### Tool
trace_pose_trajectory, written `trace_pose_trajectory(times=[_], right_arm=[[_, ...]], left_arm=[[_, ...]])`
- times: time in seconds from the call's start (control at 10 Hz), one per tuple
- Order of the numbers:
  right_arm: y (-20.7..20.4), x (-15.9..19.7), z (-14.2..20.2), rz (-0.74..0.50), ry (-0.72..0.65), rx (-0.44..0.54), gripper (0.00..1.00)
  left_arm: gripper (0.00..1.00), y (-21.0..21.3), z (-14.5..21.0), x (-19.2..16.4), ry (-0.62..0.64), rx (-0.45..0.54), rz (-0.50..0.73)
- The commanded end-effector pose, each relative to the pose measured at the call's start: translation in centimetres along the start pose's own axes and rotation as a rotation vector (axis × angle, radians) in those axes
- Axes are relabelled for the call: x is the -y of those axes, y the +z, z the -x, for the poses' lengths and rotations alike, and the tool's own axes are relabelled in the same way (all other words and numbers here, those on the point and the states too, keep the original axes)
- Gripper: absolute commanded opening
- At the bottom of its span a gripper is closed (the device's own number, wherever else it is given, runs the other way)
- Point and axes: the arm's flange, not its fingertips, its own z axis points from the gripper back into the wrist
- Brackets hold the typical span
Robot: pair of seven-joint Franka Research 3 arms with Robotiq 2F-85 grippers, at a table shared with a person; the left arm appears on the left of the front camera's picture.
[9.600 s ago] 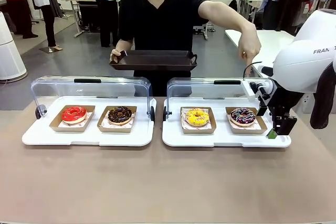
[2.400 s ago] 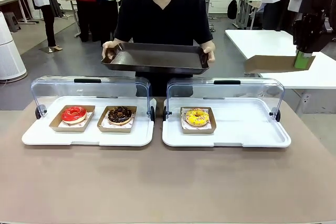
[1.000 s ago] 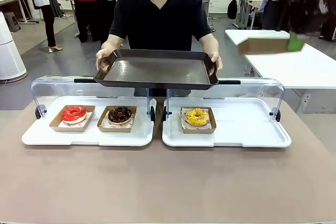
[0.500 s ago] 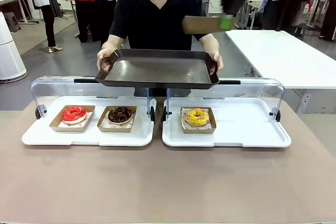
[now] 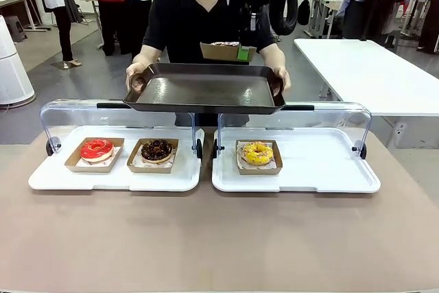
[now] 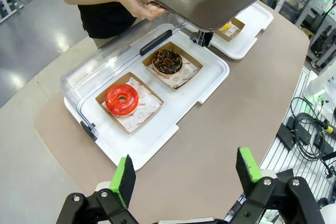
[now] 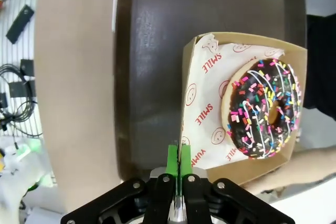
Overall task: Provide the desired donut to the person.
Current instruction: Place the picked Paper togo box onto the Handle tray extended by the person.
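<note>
Four donuts and four brown cardboard cartons (image 5: 74,164) are counted, one donut to a carton, each carton lined with printed paper. Three donuts lie on the brown table (image 5: 219,238) in two display cases. In the white plastic left case (image 5: 116,182), whose clear lid is raised, a red-glazed donut (image 5: 97,149) and a dark chocolate donut (image 5: 157,149) are set side by side. In the matching right case (image 5: 329,180), a yellow-glazed donut (image 5: 258,153) is set alone in the left half.

The fourth, a ring donut with dark chocolate glaze, white drizzle and rainbow sprinkles (image 7: 265,108), is carried in the held carton (image 7: 236,41) by the right tool (image 7: 178,161), whose green pads are pinched tight onto the carton's near wall. This carton is held level over the far part of one dark brown rectangular tray (image 5: 206,91). The tray is gripped in both hands (image 5: 139,77) of the person in the black T-shirt (image 5: 206,18), above the cases. Whether carton and tray touch cannot be told.

The left tool (image 6: 186,174) is spread wide above the table near the left case, with nothing between its pads.
</note>
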Motion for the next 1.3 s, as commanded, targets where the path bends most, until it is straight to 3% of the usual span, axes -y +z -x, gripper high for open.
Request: trace_pose_trajectory(times=[0.0,1.1,1.2], right_arm=[[-2.1,-0.2,-0.3,0.041,-0.039,-0.043,0.02],[-8.0,0.5,4.2,-0.045,-0.104,-0.108,0.02],[-8.0,0.5,4.3,-0.052,-0.095,-0.103,0.51]], left_arm=[[1.00,0.1,0.0,0.1,-0.001,0.007,0.004],[1.00,0.1,0.0,0.1,-0.001,0.007,0.004],[1.00,0.1,0.0,0.1,-0.001,0.007,0.004]])
